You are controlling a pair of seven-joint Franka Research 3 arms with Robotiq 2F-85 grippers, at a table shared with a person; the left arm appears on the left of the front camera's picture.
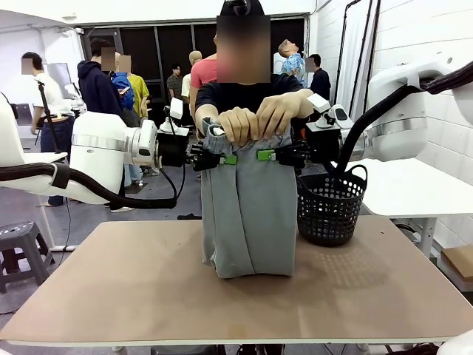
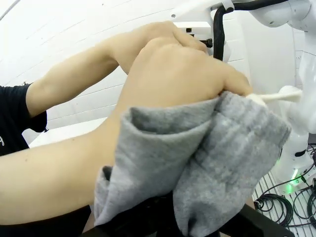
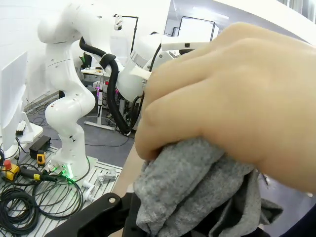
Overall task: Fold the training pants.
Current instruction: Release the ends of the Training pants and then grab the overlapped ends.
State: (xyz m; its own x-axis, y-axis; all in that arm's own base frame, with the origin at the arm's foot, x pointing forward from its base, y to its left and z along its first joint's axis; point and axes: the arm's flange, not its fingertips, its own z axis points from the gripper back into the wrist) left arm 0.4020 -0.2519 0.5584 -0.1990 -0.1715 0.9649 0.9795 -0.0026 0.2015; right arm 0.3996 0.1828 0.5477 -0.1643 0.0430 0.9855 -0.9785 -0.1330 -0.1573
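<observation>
Training pants (image 1: pixel 250 214), light grey, hang upright over the middle of the table (image 1: pixel 133 281), their lower end resting on the surface; left gripper (image 1: pixel 225 158) and right gripper (image 1: pixel 266 154) are each clamped on the cloth just below the waistband (green pads showing); a person's hand (image 1: pixel 238 124) and second hand (image 1: pixel 277 112) grasp the waistband above; black mesh basket (image 1: pixel 331 211) stands toward the far right corner.

Bright, even light from overhead. The basket (image 1: pixel 330 211) throws a soft dotted shadow toward 5 o'clock on the table (image 1: pixel 111 288). Wrist views bow at the edges, and the close hand (image 3: pixel 237 98) is soft and out of focus.
</observation>
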